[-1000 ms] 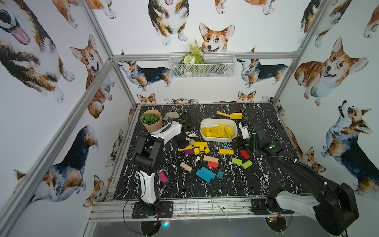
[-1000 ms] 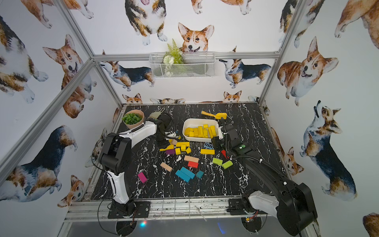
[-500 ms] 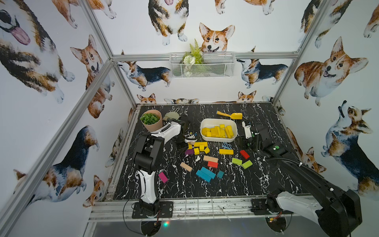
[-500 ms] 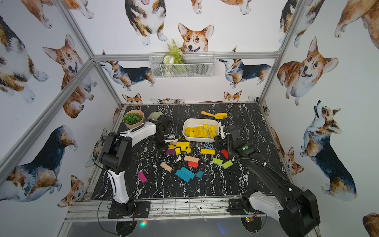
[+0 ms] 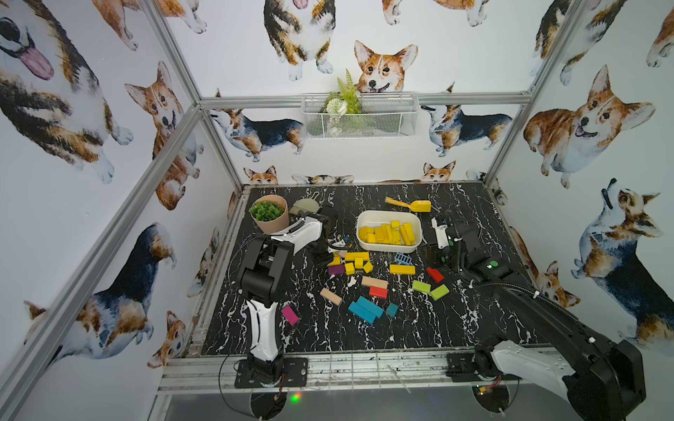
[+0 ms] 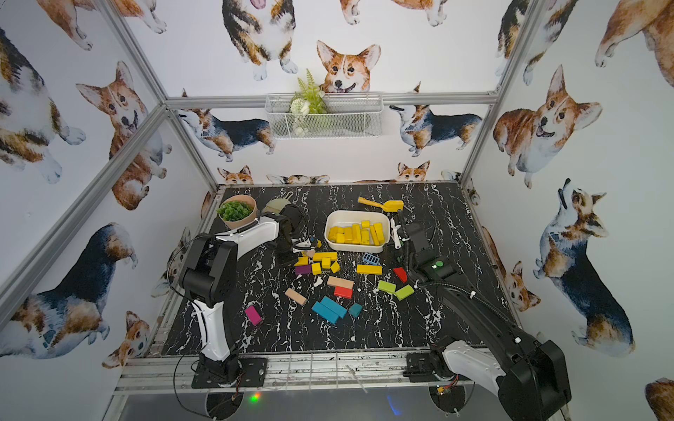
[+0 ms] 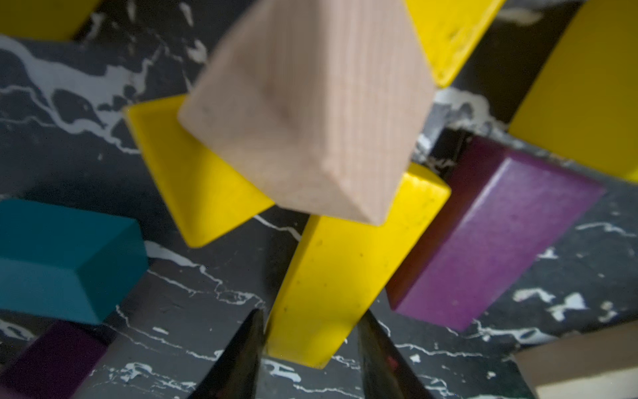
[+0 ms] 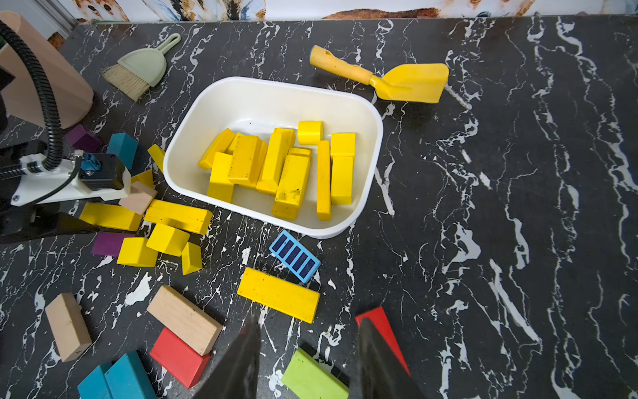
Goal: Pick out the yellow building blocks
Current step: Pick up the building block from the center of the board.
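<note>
right arm has edged slightly up beside the white tub (image 5: 388, 213) since a second ago; loose blocks lie as before.
left end effector (image 7: 310, 314) is open over the near end of a yellow bar (image 7: 345, 269), a finger to each side; a tan block (image 7: 310, 114) leans over the bar's far end, a purple block (image 7: 500, 241) just beside it. right end effector (image 8: 309, 326) hovers, jaws apart and empty. about a dozen yellow building blocks (image 8: 286, 172) sit in the tub; a cluster of loose yellow blocks (image 8: 169, 238) lies on the worktop (image 8: 483, 241) near its left end, a lone yellow plank (image 8: 278, 295) in front.
</note>
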`<state>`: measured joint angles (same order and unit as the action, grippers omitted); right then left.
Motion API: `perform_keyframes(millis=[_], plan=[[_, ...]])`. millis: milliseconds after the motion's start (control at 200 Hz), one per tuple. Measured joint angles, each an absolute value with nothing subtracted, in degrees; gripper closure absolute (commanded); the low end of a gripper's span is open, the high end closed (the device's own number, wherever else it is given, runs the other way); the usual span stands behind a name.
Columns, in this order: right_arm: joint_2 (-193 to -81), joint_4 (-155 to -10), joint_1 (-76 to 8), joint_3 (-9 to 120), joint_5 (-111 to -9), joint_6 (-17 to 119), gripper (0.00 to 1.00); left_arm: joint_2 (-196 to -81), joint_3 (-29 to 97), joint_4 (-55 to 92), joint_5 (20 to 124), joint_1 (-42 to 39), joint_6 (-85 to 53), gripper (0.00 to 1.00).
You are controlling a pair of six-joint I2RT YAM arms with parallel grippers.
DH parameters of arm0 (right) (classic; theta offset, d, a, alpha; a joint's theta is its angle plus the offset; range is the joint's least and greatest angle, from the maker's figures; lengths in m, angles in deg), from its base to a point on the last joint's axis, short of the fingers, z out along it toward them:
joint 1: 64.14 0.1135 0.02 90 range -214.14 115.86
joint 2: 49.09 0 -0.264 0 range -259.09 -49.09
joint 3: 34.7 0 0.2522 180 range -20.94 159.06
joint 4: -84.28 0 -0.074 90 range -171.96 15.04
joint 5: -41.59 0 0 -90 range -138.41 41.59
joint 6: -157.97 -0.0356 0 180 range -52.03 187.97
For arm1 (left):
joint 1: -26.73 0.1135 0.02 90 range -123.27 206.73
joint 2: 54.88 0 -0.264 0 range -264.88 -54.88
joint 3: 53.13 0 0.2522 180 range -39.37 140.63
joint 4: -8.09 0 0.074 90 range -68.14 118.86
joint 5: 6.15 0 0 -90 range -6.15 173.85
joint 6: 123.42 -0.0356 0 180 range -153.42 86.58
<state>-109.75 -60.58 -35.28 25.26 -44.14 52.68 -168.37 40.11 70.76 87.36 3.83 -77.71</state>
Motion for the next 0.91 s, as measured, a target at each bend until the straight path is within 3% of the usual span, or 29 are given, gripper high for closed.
perform_keyframes(millis=[265,415,696,906], plan=[[-110.26,-60.58,-35.28,25.19,-44.16,52.70,0.52,-169.62,40.59,70.63,86.59,3.77,-77.56,0.60],[-110.32,-60.62,-35.28,24.77,-44.16,52.70,0.52,-169.62,40.28,70.32,86.81,3.77,-77.56,0.78],[-112.51,-61.12,-35.28,24.49,-44.58,52.70,0.52,-164.62,36.52,67.53,88.96,3.90,-77.76,1.00],[-112.86,-62.08,-35.28,24.49,-44.64,52.68,0.52,-155.94,35.93,66.78,89.06,3.79,-76.88,1.00]])
